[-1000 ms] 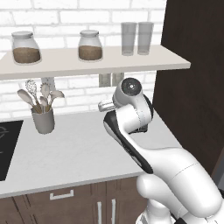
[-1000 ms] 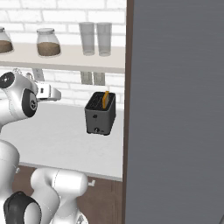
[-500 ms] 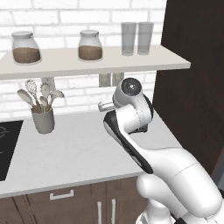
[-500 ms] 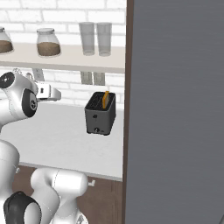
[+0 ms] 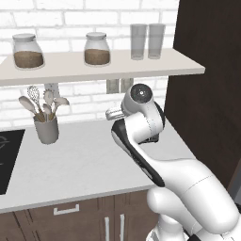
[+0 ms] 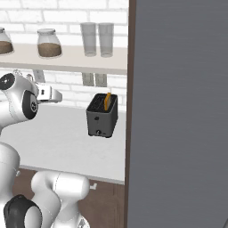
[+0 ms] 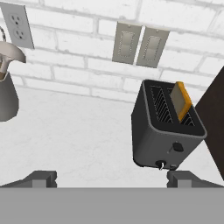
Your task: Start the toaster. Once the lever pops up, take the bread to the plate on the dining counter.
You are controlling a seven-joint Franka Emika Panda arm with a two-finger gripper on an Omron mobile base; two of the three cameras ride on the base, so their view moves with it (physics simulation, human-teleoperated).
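The dark grey toaster (image 7: 162,135) stands on the white worktop by the brick wall, also seen in the right base view as the toaster (image 6: 102,116). A tan slice of bread (image 7: 181,101) stands upright in its right slot, half out of the top; in the right base view the bread (image 6: 107,101) pokes up the same way. A small lever tab and a tiny knob sit low on the toaster's near face. My gripper (image 7: 113,179) is open, back from the toaster with bare worktop between its fingertips (image 7: 42,178). The plate and the dining counter are out of view.
A grey utensil cup (image 5: 46,130) stands at the left on the worktop (image 5: 80,164). A shelf (image 5: 94,66) with jars and glasses hangs above. A tall dark cabinet (image 6: 178,111) walls off the toaster's right side. A black cooktop (image 5: 5,160) lies at the far left.
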